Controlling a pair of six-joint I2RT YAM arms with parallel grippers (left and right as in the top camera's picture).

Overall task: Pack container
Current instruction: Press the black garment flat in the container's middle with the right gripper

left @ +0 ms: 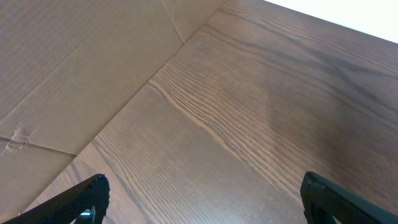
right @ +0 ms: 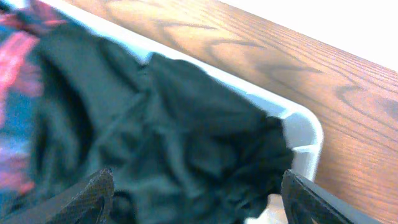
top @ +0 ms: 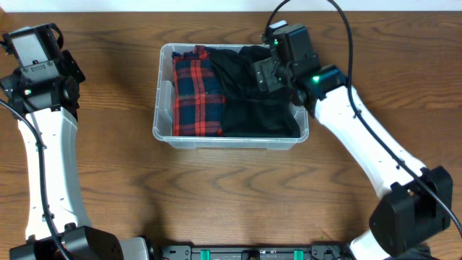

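container (top: 231, 142): sat on the table (top: 108, 180), plaid garment (top: 196, 94) and black garment (top: 253, 108) inside
your right gripper (right: 196, 186): hung over the container's black garment, jaws wide, nothing held
your left gripper (left: 199, 199): was well left of the container, spread wide too

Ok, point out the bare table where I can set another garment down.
Bare table: the wide strip from the container to the robot-side edge, and the patch between its left wall and the left arm. Crowded: the container, filled by plaid cloth and black garment, right gripper above.
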